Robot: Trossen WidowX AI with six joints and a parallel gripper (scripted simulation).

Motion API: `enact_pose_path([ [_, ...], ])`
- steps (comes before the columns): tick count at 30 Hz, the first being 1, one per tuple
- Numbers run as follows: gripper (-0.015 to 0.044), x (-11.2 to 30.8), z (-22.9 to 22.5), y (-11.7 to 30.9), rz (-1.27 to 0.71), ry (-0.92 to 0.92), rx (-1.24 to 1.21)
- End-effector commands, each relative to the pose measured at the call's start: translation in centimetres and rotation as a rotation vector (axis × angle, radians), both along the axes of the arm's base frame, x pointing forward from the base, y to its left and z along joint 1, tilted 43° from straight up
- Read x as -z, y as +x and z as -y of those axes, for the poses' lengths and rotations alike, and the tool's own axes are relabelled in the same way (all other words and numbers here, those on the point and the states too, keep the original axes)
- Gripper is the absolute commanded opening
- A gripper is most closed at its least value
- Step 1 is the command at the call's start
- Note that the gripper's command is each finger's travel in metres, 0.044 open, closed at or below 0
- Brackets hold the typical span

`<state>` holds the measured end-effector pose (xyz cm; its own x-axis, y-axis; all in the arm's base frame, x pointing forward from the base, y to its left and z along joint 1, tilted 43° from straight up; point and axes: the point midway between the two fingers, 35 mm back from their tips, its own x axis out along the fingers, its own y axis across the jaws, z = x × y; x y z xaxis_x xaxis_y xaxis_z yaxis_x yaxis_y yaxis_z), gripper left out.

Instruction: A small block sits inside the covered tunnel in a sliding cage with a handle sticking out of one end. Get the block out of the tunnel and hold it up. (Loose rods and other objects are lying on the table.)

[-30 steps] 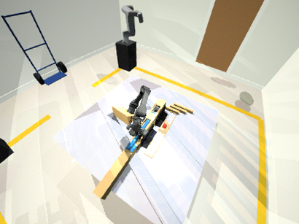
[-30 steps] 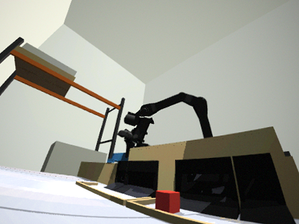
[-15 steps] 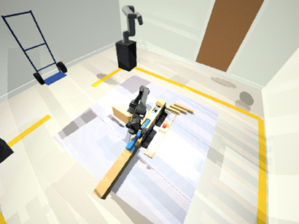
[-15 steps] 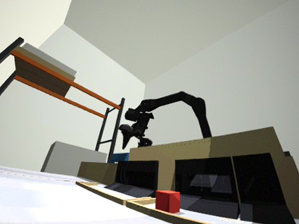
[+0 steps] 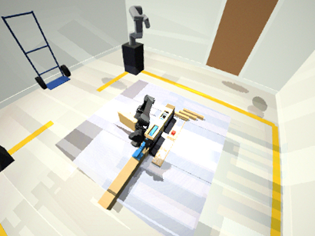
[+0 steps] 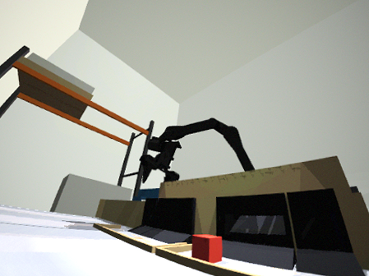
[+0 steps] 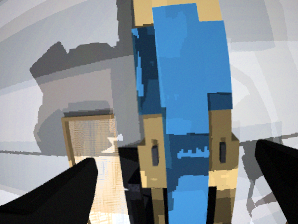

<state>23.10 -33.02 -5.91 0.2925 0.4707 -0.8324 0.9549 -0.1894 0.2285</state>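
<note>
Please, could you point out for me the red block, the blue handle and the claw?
red block (image 5: 173,132) (image 6: 206,248): top and exterior views, on its body.
blue handle (image 5: 139,151) (image 7: 192,65): top and wrist views, on its upper surface.
claw (image 7: 180,159): wrist view, midway between its fingertips.

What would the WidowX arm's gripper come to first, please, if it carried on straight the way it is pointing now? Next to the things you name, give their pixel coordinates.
Probably the blue handle (image 5: 139,152) (image 7: 192,70), which lies between the open gripper's (image 7: 177,150) fingers in the wrist view, though its depth below them is unclear.
</note>
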Motion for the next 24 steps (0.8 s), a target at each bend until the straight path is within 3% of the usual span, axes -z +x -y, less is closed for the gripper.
enact_pose_path([
  [1,0.0440,0.3,0.1,0.2,0.001,-0.006,-0.010],
  [23,0.0440,2.9,-2.2,0.6,0.002,-0.005,-0.010],
  [24,0.0414,2.7,-1.8,0.5,-0.001,-0.007,-0.017],
])
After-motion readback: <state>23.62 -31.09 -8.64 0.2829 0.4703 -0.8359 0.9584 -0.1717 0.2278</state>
